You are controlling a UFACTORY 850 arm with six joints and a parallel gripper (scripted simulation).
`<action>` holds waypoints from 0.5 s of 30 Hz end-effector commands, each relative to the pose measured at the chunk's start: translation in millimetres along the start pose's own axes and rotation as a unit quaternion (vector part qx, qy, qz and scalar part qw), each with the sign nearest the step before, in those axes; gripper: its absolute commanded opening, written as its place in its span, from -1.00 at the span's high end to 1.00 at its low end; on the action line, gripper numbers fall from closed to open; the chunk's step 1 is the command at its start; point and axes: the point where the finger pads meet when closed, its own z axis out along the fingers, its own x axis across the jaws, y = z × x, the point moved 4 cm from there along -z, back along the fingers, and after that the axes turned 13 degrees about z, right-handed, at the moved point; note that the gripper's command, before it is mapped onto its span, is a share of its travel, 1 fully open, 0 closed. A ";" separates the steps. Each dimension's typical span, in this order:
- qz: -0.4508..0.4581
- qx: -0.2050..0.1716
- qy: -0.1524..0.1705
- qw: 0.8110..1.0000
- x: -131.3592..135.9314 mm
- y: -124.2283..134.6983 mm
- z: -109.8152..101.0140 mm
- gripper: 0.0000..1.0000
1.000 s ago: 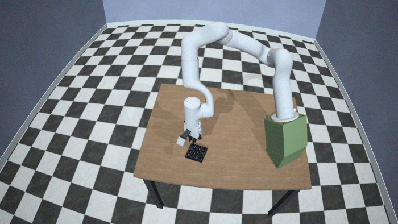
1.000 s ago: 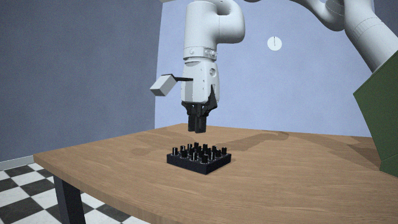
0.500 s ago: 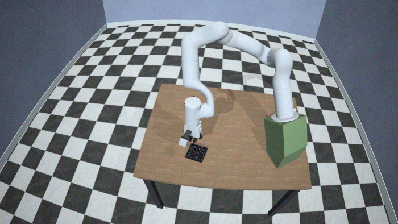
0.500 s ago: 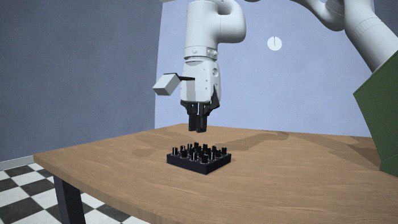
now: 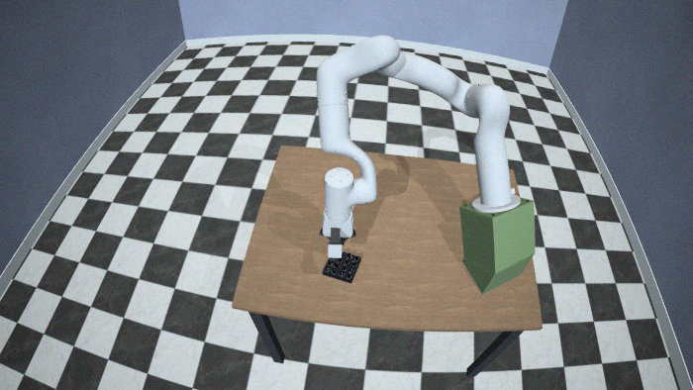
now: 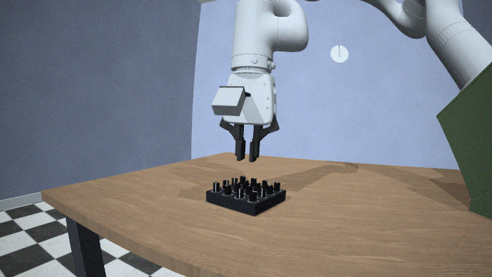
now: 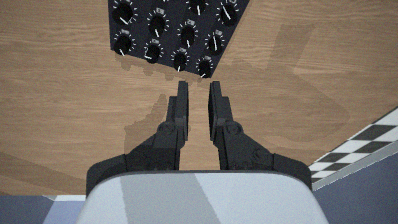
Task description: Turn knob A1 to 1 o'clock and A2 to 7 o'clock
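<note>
Wooden table (image 5: 421, 277) (image 6: 334, 225) (image 7: 310, 65), knob box (image 5: 338, 276) (image 6: 230, 204) (image 7: 135, 30), raised gripper (image 5: 340, 240) (image 6: 245, 161) (image 7: 198, 94)

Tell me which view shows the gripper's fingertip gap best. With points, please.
The wrist view: both fingers of the gripper (image 6: 245, 161) (image 7: 199, 82) flank bare space. Exterior also shows the gap, but smaller; top hides it beneath the arm (image 5: 334, 116).

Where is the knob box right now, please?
In the exterior view, the knob box stands on the table, below the gripper's parted fingertips, left of the green pedestal.
</note>
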 end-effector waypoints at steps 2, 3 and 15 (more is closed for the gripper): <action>-0.091 -0.002 -0.007 0.996 -1.4 -0.8 -2.6 0.61; -0.106 -0.002 -0.007 0.994 -1.9 -0.9 -3.0 0.61; -0.251 -0.001 -0.007 0.968 -6.5 -1.3 -6.4 0.61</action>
